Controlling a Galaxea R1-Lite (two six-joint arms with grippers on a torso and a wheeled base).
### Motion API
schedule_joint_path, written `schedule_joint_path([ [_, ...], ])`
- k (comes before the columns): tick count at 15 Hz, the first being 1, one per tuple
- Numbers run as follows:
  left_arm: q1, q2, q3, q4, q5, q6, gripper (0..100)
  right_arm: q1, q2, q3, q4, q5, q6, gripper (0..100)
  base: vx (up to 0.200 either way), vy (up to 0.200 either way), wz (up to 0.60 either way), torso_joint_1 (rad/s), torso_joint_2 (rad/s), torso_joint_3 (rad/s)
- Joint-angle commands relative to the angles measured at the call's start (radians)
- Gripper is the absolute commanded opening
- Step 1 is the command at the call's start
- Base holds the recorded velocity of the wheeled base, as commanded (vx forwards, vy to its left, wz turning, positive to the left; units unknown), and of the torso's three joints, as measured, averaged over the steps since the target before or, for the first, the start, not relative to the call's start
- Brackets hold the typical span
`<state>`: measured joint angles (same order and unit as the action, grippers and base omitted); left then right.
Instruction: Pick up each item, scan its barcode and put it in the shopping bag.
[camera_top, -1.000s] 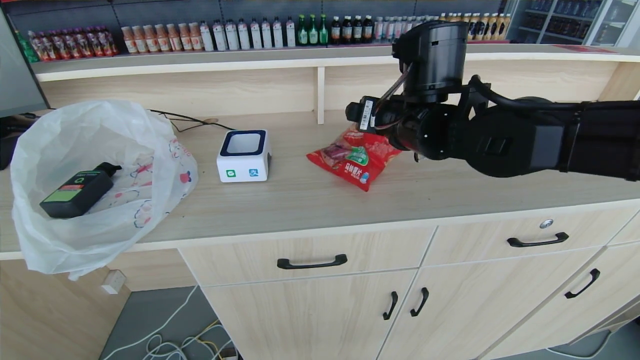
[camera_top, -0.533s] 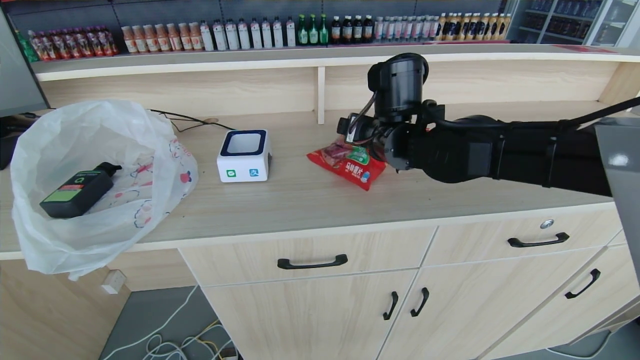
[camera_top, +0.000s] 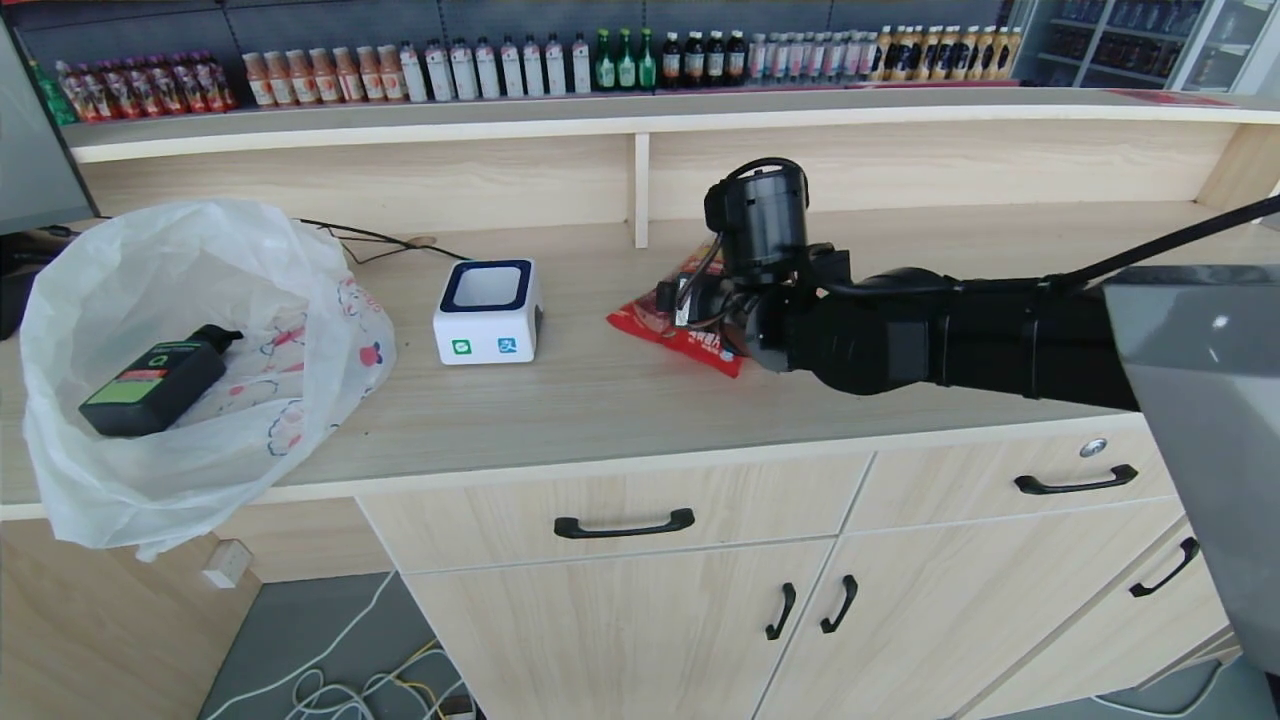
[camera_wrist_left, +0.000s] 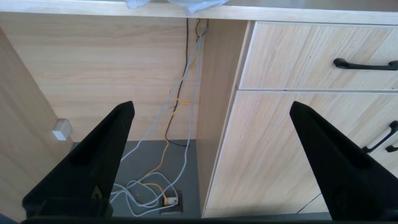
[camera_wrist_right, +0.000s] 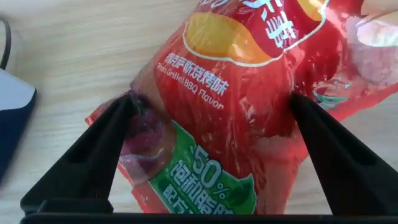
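A red chip bag (camera_top: 642, 318) lies flat on the wooden counter (camera_top: 600, 400), to the right of the white scanner (camera_top: 487, 312). My right gripper (camera_top: 692, 312) is down over it, open, with its fingers over part of the chip bag (camera_wrist_right: 230, 106). The white plastic shopping bag (camera_top: 300, 300) stands at the counter's left end with a black bottle (camera_top: 155, 382) inside. My left gripper (camera_wrist_left: 211, 109) hangs open and empty, facing the cabinet front.
The scanner's corner (camera_wrist_right: 12, 118) lies close to the chip bag. A raised back shelf (camera_top: 640, 110) and a thin divider (camera_top: 641, 190) stand behind the counter. Cables (camera_top: 380, 240) run behind the scanner. Drawers and doors (camera_wrist_left: 317, 56) sit under the counter.
My right arm has come down and toward the left, from above the chip bag to down over it. The chip bag has shifted slightly. The shopping bag and scanner stayed put.
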<state>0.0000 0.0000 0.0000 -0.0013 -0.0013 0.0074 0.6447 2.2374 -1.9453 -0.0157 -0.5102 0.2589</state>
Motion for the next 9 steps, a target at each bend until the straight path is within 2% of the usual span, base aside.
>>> schedule_joint_path([
  [1, 0.000, 0.000, 0.000, 0.000, 0.000, 0.000, 100, 0.000, 0.002, 0.009, -0.004, 0.039, -0.044, 100, 0.000, 0.000, 0.00, 0.000, 0.00, 0.000],
  [6, 0.000, 0.000, 0.000, 0.000, 0.000, 0.000, 100, -0.007, 0.005, -0.011, -0.009, 0.076, -0.040, 100, 0.000, 0.000, 0.00, 0.000, 0.00, 0.000],
  [9, 0.000, 0.000, 0.000, 0.000, 0.000, 0.000, 100, -0.028, -0.047, 0.123, -0.016, 0.133, -0.122, 100, 0.000, 0.000, 0.00, 0.000, 0.00, 0.000],
])
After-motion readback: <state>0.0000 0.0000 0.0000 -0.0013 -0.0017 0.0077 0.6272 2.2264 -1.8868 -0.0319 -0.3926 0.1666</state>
